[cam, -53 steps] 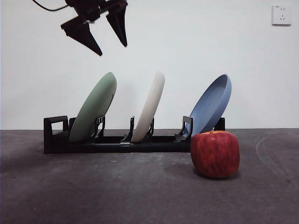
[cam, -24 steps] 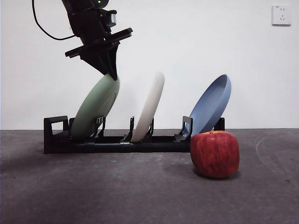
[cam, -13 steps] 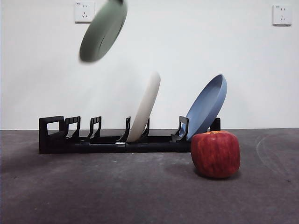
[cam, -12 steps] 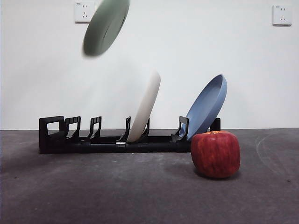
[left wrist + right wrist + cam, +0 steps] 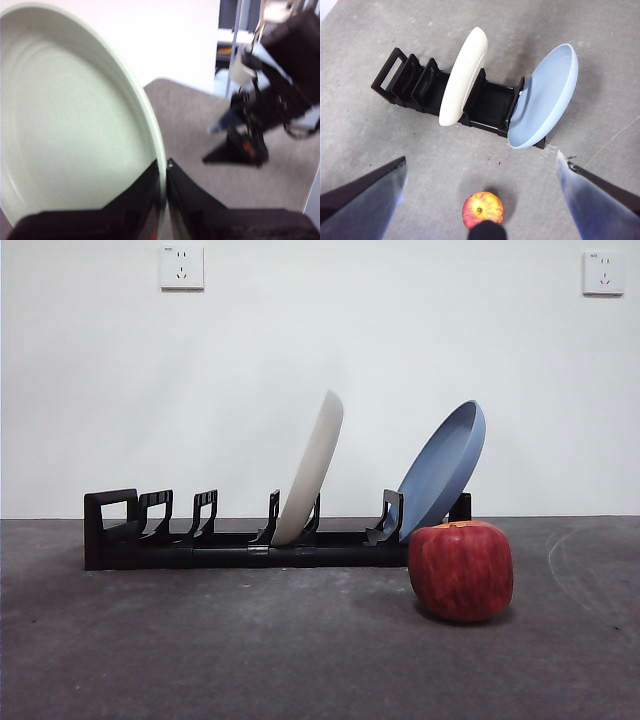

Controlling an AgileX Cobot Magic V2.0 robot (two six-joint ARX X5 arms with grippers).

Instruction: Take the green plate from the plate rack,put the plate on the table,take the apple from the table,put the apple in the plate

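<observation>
The pale green plate (image 5: 75, 125) fills the left wrist view, lifted clear of the table, with my left gripper (image 5: 164, 166) shut on its rim. It is out of the front view. The black plate rack (image 5: 230, 550) stands on the grey table (image 5: 250, 650) with its left slots bare. In front of the rack's right end, on the table, sits the red apple (image 5: 461, 571). My right gripper (image 5: 481, 157) hangs open high above the apple (image 5: 483, 209) and the rack (image 5: 415, 85), holding nothing.
A cream-white plate (image 5: 312, 470) leans in the rack's middle slot and a blue plate (image 5: 440, 472) in its right slot, just behind the apple. The left wrist view shows the other arm (image 5: 270, 100) off to one side.
My left gripper closed on the green plate's rim, lifted it out of the rack and carried it up out of the front view. The rack shifted slightly to the left.
</observation>
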